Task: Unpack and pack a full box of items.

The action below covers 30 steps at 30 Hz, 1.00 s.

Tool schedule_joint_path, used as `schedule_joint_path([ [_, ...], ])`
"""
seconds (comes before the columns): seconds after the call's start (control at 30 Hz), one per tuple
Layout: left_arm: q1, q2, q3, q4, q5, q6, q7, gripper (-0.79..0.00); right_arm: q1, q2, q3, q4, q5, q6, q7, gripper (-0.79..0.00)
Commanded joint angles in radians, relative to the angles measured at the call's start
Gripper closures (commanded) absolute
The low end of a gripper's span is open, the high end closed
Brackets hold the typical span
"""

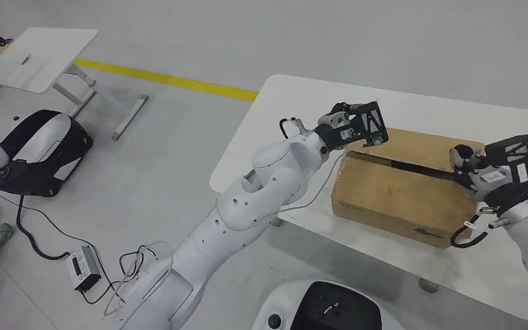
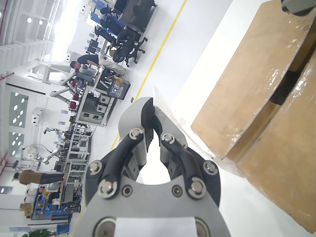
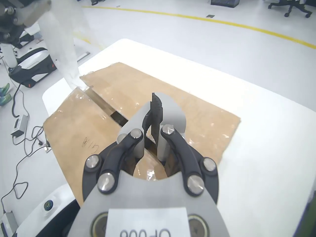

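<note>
Where the left tool [image 2: 151, 104] hangs above the 11 o'clock end of the brown cardboard box [image 1: 388, 186], it is clenched on a translucent strip of packing tape [image 3: 61, 38]. The strip slants down from the tool to the box top, meeting it at that end of the centre seam. The right tool [image 3: 156, 102] has its ribbed fingers pressed together with nothing visible between them. It sits low over the seam near the box's 2 o'clock end; whether it touches the cardboard I cannot tell. Between the two glossy top flaps a narrow dark gap [image 3: 108, 108] shows along the seam. The box lies flat on the white rounded table [image 1: 272, 124], toward its 3 o'clock side. On the floor at the table's 10 o'clock runs a yellow line [image 1: 165, 78].
</note>
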<state>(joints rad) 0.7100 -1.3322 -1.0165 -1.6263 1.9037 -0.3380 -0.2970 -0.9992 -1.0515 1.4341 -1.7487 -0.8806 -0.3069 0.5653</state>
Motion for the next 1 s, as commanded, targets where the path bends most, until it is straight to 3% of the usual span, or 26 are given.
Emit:
schedule_joint_path([
  [0.0,-0.003,-0.003,0.009,0.005,-0.006,-0.01,0.005,-0.188,-0.006,0.004,0.04,-0.01,0.008,0.013,0.003,0.0],
  [0.07,-0.008,-0.006,0.016,0.009,-0.017,-0.023,0.014,-0.557,-0.014,0.008,0.074,-0.022,0.016,0.022,0.007,0.0],
  [0.13,-0.015,-0.009,0.026,0.01,-0.026,-0.043,0.026,-0.785,-0.023,0.012,0.102,-0.029,0.026,0.022,0.018,0.0],
  [0.43,-0.04,-0.016,0.058,-0.001,-0.049,-0.136,0.111,-0.785,-0.055,0.016,0.115,-0.017,0.029,0.013,0.014,0.0],
  [0.63,-0.04,-0.009,0.022,0.009,-0.102,-0.224,0.15,-0.785,-0.048,0.017,0.108,-0.015,0.035,0.013,0.011,0.0],
  [0.87,0.033,0.018,-0.05,-0.001,-0.019,-0.286,0.11,-0.785,-0.034,0.02,0.116,-0.013,0.054,0.003,0.015,0.0],
  [0.97,0.071,0.029,-0.09,0.022,-0.025,-0.31,0.078,-0.785,-0.035,0.022,0.121,-0.017,0.064,-0.01,0.02,-0.065],
])
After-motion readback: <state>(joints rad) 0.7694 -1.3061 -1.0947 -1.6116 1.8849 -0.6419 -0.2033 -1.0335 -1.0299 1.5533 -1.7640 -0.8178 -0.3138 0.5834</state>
